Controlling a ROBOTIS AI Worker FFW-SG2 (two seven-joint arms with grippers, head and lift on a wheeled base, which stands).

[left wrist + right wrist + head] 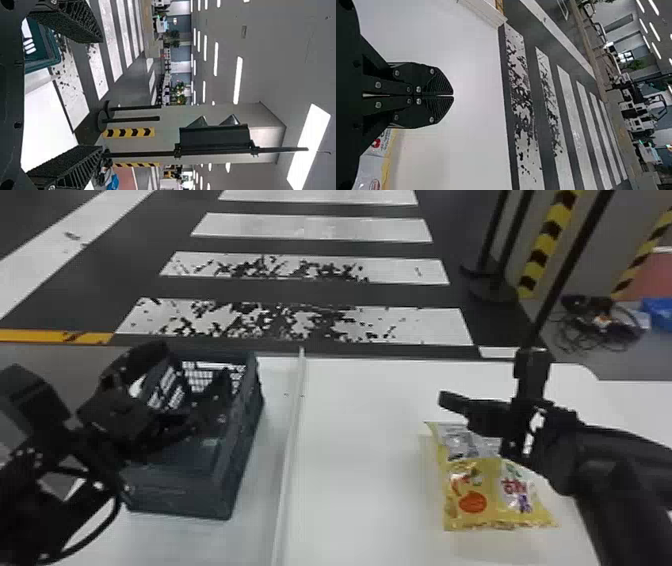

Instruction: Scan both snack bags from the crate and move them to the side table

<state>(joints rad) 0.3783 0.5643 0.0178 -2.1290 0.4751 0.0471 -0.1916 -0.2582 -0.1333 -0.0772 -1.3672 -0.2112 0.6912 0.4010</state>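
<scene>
"What's in front of you?"
"A white worktop (360, 440), the dark crate (185, 490) on its left."
"Snack bags?"
"Yellow snack packaging (480, 510) lies right; one bag or two, I can't tell."
"Claws?"
"My left claw (192, 365) is spread wide at the crate; my right claw (450, 401) is closed on nothing, near the packaging's far side."

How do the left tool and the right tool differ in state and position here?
The left tool has its fingers spread wide; the right tool has its fingers closed together. In the head view, the left tool overlaps the crate, while the right tool is by the yellow snack bag. Both are black, with nothing visible between their fingers.
</scene>
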